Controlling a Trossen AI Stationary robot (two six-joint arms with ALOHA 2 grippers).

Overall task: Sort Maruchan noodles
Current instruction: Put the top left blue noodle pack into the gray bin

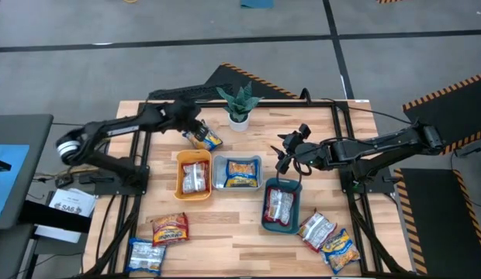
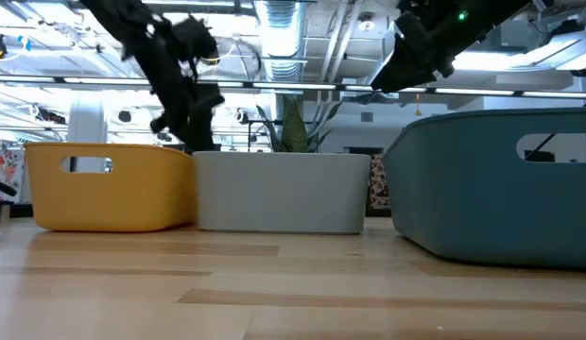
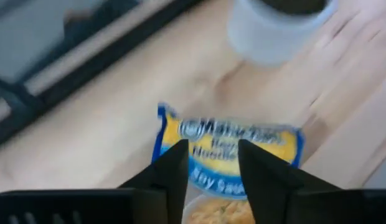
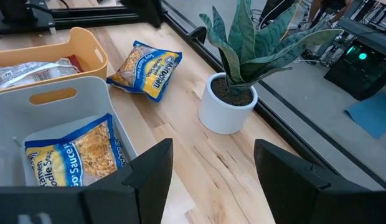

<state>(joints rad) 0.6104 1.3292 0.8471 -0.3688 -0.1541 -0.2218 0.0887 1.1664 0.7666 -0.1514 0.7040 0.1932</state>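
The left pincer (image 1: 195,132) hovers released just above a yellow-and-blue noodle packet (image 1: 207,139) lying loose on the bench (image 1: 233,225) (pick-up step, I judge: descend, clench), while the right pincer (image 1: 285,161), released and empty, waits above the teal tray (image 1: 265,209).

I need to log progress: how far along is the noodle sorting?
Three packets sit in trays: orange tray, clear tray, teal tray. The left claw is open over a yellow-and-blue packet. Four more wait at the table's front. The right claw is open above the teal tray.
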